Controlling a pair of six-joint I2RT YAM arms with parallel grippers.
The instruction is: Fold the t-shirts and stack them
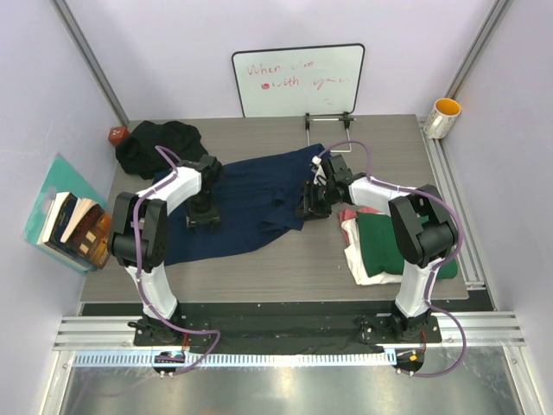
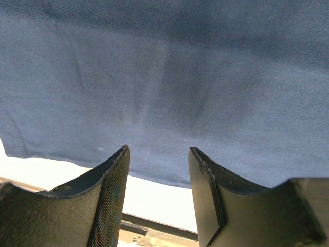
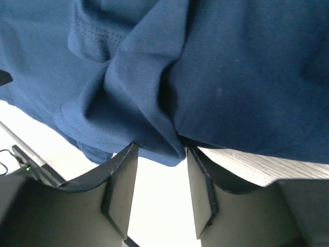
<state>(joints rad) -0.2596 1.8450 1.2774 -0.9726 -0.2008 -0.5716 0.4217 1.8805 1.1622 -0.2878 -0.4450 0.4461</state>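
Observation:
A navy blue t-shirt (image 1: 259, 194) lies spread across the middle of the table. My left gripper (image 1: 203, 216) rests over its left part, jaws open, and the shirt's hem (image 2: 164, 77) runs just past the tips of the left gripper (image 2: 159, 149). My right gripper (image 1: 311, 206) is at the shirt's right edge, open. A bunched fold of navy cloth (image 3: 154, 139) sits at the tips of the right gripper (image 3: 163, 148). At the right, a folded dark green shirt (image 1: 384, 242) lies on a cream-white one (image 1: 367, 268), with pink-red cloth (image 1: 348, 213) beside them. A black shirt (image 1: 160, 143) is heaped at the back left.
A whiteboard (image 1: 298, 79) with red writing leans on the back wall, with a small metal stand (image 1: 328, 121) in front of it. A yellow-lined cup (image 1: 443, 117) stands at the back right. Books (image 1: 73, 226) lie off the table's left edge, near a small red object (image 1: 117, 135).

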